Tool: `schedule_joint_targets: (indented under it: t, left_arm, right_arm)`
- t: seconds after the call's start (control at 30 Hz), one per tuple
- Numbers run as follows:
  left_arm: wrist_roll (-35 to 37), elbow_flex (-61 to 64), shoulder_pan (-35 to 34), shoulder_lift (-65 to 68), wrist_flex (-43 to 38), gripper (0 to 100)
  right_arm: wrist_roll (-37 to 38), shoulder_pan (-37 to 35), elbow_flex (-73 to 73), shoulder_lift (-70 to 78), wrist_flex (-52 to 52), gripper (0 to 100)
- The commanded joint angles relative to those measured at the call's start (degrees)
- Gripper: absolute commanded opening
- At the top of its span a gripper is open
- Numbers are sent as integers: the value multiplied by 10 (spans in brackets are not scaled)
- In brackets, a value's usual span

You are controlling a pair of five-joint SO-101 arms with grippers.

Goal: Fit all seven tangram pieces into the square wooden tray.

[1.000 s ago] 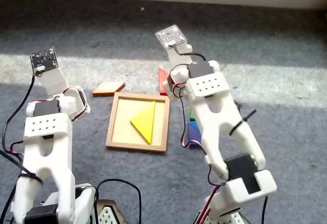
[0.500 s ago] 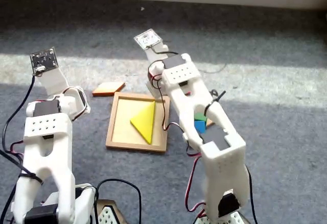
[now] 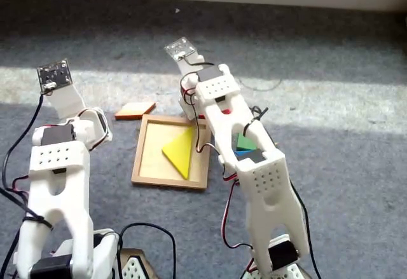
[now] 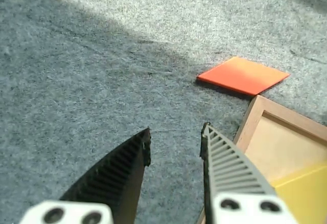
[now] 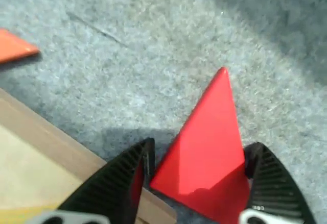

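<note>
One square wooden tray (image 3: 138, 153) holds one yellow triangle (image 3: 181, 152). One flat orange piece (image 3: 135, 110) lies just beside its corner. The right claw (image 5: 200, 150) is spread around one red triangle (image 5: 207, 137). The left claw (image 4: 176, 132) is spread, empty.

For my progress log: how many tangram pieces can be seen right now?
5. Yellow triangle in the tray; orange piece on the carpet beyond the tray; red triangle straddled by the right gripper; green piece and blue piece beneath the right arm. Others may be hidden.

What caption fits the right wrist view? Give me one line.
Right claw straddling the red triangle beside the wooden tray's rim, on grey carpet.
</note>
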Motion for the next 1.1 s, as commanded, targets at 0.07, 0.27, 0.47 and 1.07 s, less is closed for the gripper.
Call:
schedule_joint_targets:
  t: [0.07, 0.27, 0.47, 1.07]
  left_arm:
    - [4, -2, -6, -19, -6, 178]
    - [4, -2, -6, -19, -6, 178]
    - [4, -2, -6, -18, -7, 178]
    - [4, -2, -5, -17, -10, 178]
  right_arm:
    - [11, 29, -27, -7, 33, 289]
    - [57, 62, -27, -7, 100, 286]
    - [117, 97, -28, -9, 167, 230]
    - [113, 162, -99, -14, 316, 198]
